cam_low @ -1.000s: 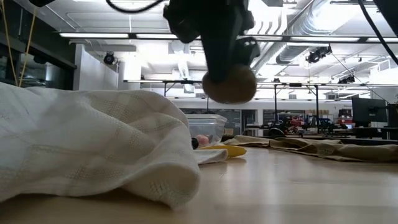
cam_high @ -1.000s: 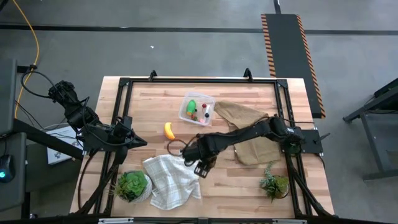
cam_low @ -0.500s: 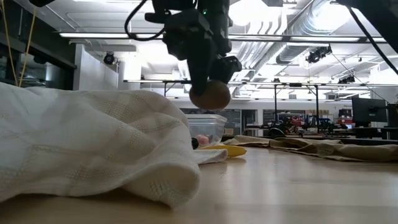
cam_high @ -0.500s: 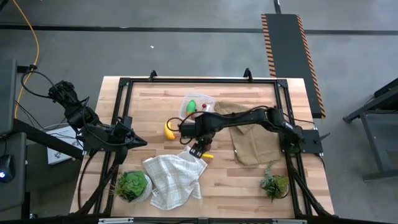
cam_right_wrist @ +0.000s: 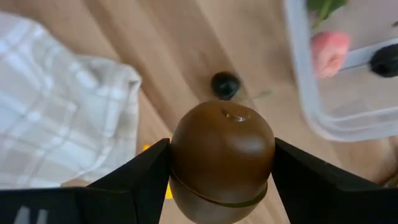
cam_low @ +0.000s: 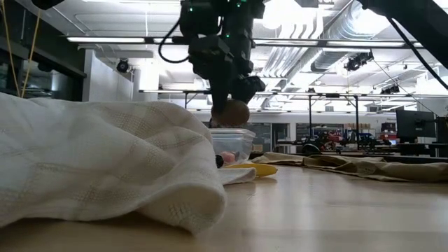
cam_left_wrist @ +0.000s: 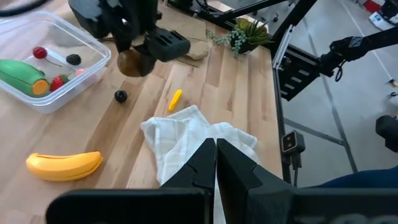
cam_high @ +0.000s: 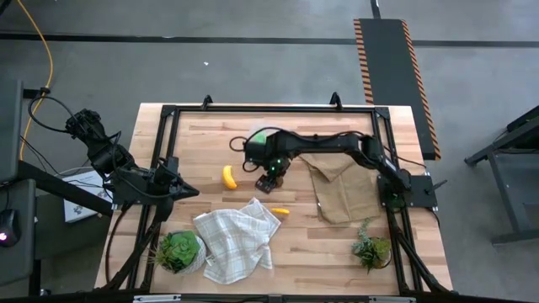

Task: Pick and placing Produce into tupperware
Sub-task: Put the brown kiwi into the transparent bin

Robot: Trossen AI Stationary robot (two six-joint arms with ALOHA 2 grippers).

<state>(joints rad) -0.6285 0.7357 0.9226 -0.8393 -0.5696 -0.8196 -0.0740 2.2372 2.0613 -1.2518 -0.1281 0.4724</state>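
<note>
Two black, jointed robot arms on black metal frames. The left arm [cam_high: 109, 156] carries looped black cables along chunky matte links. The right arm [cam_high: 337, 147] is similarly built, with small green indicator lights glowing near its wrist. Both end in flat, dark, wedge-shaped fingers [cam_left_wrist: 202, 168].

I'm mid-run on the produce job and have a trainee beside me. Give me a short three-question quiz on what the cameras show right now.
1. True or false: the right gripper holds the brown kiwi.
2. Which item lies inside the clear tupperware? A) banana B) red berry C) small yellow piece
3. Fill in: the dark berry on the table lies between the tupperware and the ____.

Key:
1. True; the kiwi sits between its fingers, near the tupperware.
2. B
3. white checked cloth
</note>
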